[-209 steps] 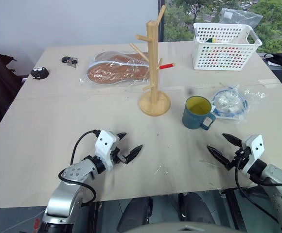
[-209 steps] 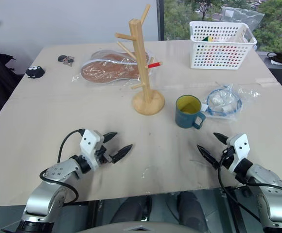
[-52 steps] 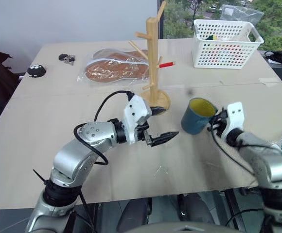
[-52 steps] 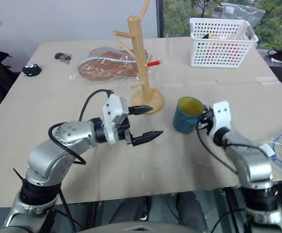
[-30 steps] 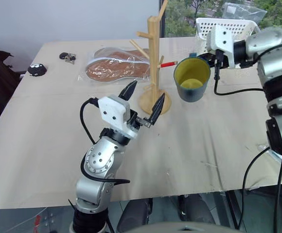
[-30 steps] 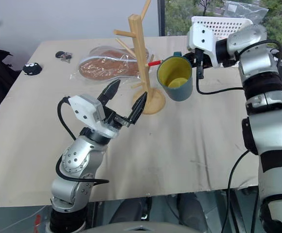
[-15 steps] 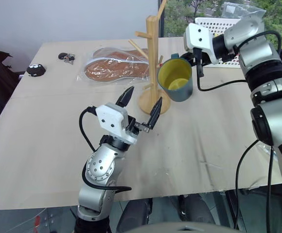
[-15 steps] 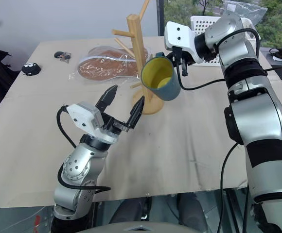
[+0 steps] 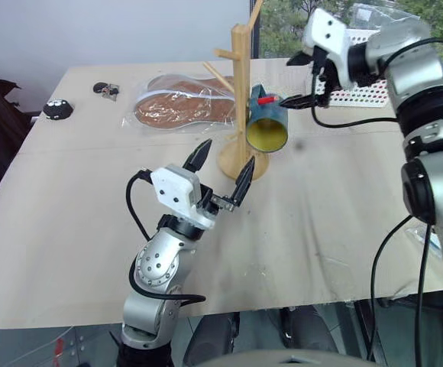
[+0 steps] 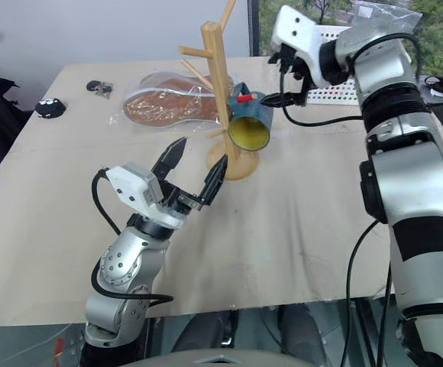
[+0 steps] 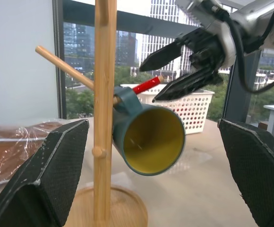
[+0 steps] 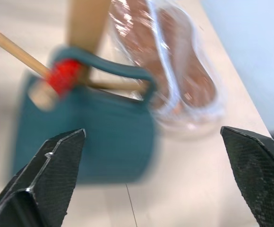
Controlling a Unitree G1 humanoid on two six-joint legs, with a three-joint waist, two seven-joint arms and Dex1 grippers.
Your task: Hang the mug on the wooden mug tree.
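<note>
No legible writing or brand marks. The mug (image 9: 268, 126) hangs by its handle on the red-tipped peg of the wooden mug tree (image 9: 241, 107), mouth tilted toward the near side. Right pincer (image 9: 299, 79) stands wide open just right of the mug, holding nothing. Left pincer (image 9: 223, 163) is open and empty over the worktop (image 9: 69, 199), near the tree's base.

We see the left arm bent upward over the near side, left gripper (image 9: 221, 164) raised, fingers spread wide, holding nothing. Right arm is stretched far forward and high, right gripper (image 9: 301, 78) angled down toward the left, fingers apart, gripping nothing.
</note>
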